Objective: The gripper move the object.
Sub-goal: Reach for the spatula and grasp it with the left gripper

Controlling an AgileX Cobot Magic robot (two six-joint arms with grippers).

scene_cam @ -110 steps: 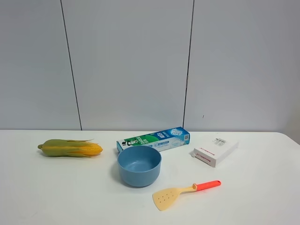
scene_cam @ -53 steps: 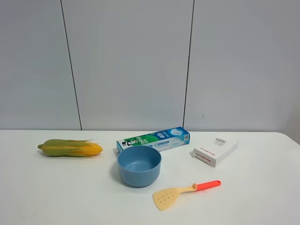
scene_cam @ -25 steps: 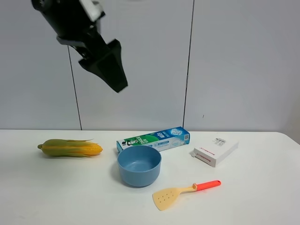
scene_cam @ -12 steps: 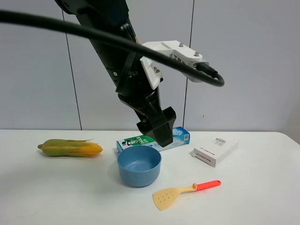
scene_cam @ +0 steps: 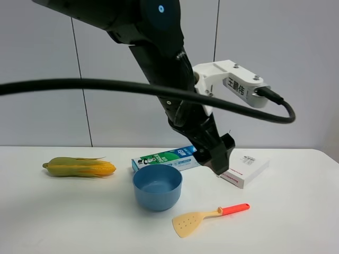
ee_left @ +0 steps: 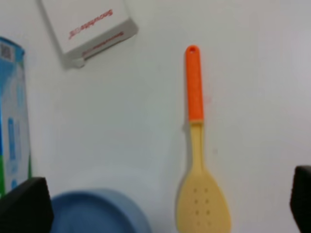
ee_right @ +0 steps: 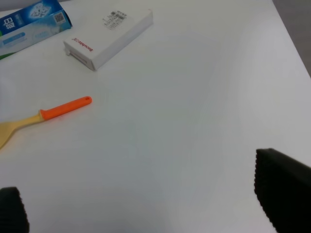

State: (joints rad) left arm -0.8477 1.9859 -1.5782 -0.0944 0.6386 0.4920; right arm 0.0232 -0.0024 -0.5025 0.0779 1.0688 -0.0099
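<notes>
The spatula (scene_cam: pixel 208 217), with a pale yellow slotted blade and an orange-red handle, lies flat on the white table in front of and to the right of the blue bowl (scene_cam: pixel 157 187). My left gripper (scene_cam: pixel 221 163) reaches across the middle and hangs above the spatula, between the bowl and the white box, not touching it. In the left wrist view the spatula (ee_left: pixel 197 145) lies between the wide-apart fingertips (ee_left: pixel 24 206); the gripper (ee_left: pixel 163 208) is open and empty. My right gripper (ee_right: pixel 146 204) is open and empty over bare table; the spatula's handle (ee_right: pixel 65 107) shows there.
A corn cob (scene_cam: pixel 79 167) lies at the left. A blue-green toothpaste box (scene_cam: pixel 172 157) lies behind the bowl. A white box (scene_cam: pixel 243 170) lies to the right, behind the spatula. The left arm's black cable (scene_cam: pixel 106 87) loops across the scene.
The left arm came in from the upper left, swung down and right past the bowl, and now hangs over the spatula. The table objects have not moved.
</notes>
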